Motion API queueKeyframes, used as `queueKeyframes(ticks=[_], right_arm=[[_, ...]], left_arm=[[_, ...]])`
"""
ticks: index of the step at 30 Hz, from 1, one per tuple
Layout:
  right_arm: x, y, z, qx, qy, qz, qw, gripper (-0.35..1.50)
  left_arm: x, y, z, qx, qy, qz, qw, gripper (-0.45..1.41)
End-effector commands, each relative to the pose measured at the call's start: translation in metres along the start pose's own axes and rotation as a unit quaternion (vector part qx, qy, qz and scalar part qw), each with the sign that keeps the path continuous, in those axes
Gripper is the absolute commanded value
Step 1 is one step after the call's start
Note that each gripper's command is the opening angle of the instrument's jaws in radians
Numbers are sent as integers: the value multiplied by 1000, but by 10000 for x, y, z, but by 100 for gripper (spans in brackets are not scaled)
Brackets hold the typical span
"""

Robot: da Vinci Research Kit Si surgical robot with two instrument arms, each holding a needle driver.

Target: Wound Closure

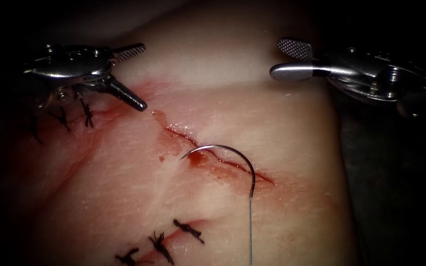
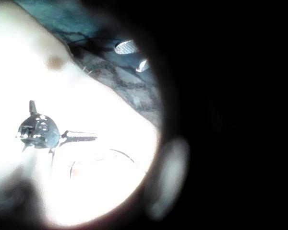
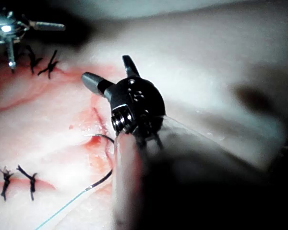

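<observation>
- The left arm's tool point(image 1: 126, 74) is seen at the upper left of the tissue point(image 1: 232, 64), jaws spread wide and nothing held between them.
- The right arm's tool point(image 1: 292, 59) is seen at the upper right, jaws likewise parted and empty; both tools are well apart from the needle.
- The needle point(image 1: 232, 150) is found lying free across the cut point(image 1: 223, 160), in the middle of the endoscope view, gripped by neither tool.
- Its point sits at the cut's left lip, beside a spot of red fluid point(image 1: 196, 158); whether the tip is bedded in the tissue cannot be told. The arc rises over the cut and comes down on its right side.
- The thread point(image 1: 250, 226) is seen trailing from the needle's tail straight toward the near edge.
- Earlier stitches point(image 1: 188, 230) are noted below, and more stitches point(image 1: 87, 114) by the left tool.
- Handling, as judged: the needle is taken for light, stiff, smooth steel, likely to swivel in a loose grip. A hold on the body of the curve, back from the point and short of the tail, would be favoured; the tip is best left untouched.
- The thread is judged thin and limp; the tissue soft and wet, easily torn at the lips.
</observation>
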Motion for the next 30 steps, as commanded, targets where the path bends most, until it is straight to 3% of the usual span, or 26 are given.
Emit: queueKeyframes(ticks=[1, 22, 26, 30], right_arm=[[-2, -1, 9, 1, 1, 0, 1000, 135], [5, -3, 9, 0, 1, 6, 1000, 136], [5, -3, 9, 0, 1, 6, 1000, 136], [5, -3, 9, 0, 1, 6, 1000, 136]], left_arm=[[-3, -2, 6, 0, 0, 0, 1000, 135], [-3, -3, 7, 0, 0, -3, 1000, 135], [0, -4, 20, 28, -50, 2, 998, 124], [2, -11, 48, 47, -108, 72, 990, 126]])
